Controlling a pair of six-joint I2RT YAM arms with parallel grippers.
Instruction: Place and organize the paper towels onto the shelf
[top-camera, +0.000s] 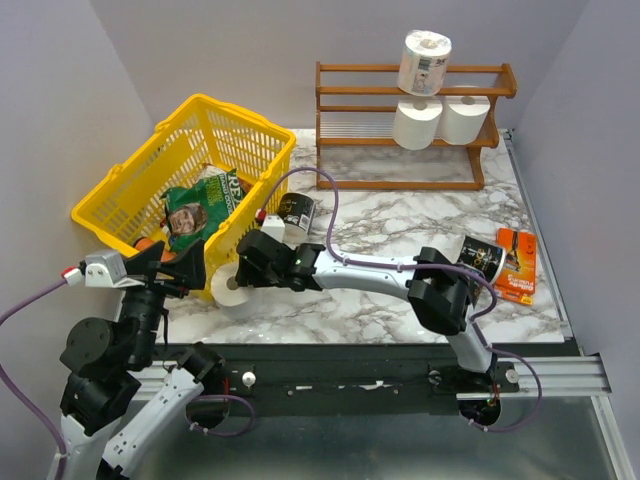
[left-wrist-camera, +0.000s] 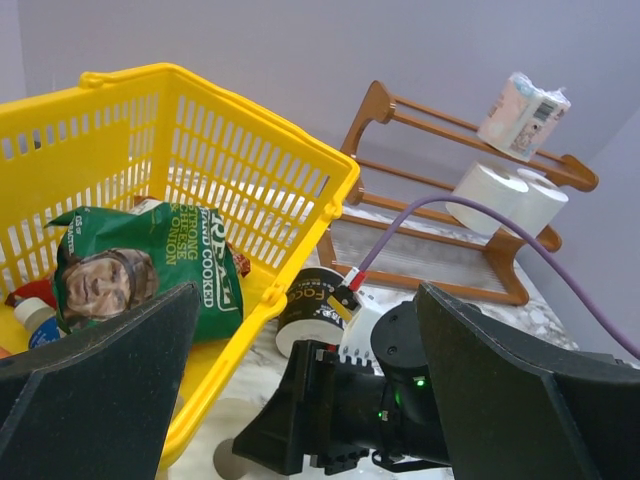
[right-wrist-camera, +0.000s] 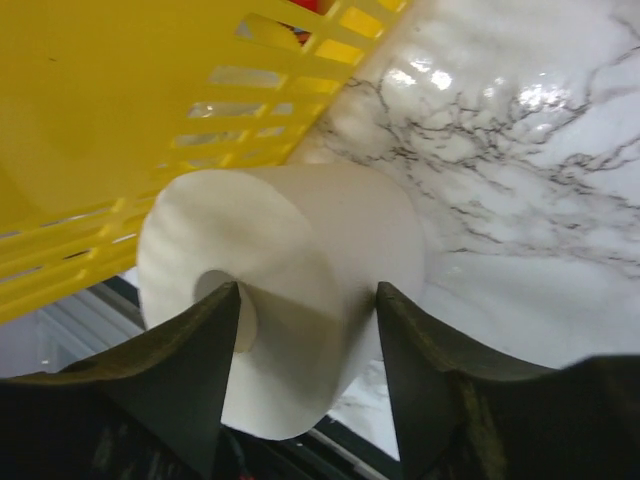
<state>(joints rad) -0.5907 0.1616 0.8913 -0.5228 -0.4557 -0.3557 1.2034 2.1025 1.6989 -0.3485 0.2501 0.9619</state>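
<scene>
A white paper towel roll (top-camera: 230, 290) stands on end on the marble table, against the yellow basket's near corner. My right gripper (top-camera: 246, 270) is closing on it: in the right wrist view (right-wrist-camera: 308, 292) one finger sits at the roll's (right-wrist-camera: 290, 270) hollow core and the other on its outer side. The reddish-brown shelf (top-camera: 360, 68) stands at the back, also in the left wrist view (left-wrist-camera: 420, 115). A wrapped roll (top-camera: 424, 62) stands on its top tier and two white rolls (top-camera: 417, 122) (top-camera: 466, 118) sit below. My left gripper (left-wrist-camera: 307, 295) is open and empty, near the basket's front.
The yellow basket (top-camera: 240, 112) at the left holds a green crisp bag (top-camera: 200, 212) and other items. A black cup (top-camera: 296, 210) lies beside the basket. An orange packet (top-camera: 516, 262) lies at the right edge. Another printed cup (top-camera: 482, 258) sits by the right arm's elbow.
</scene>
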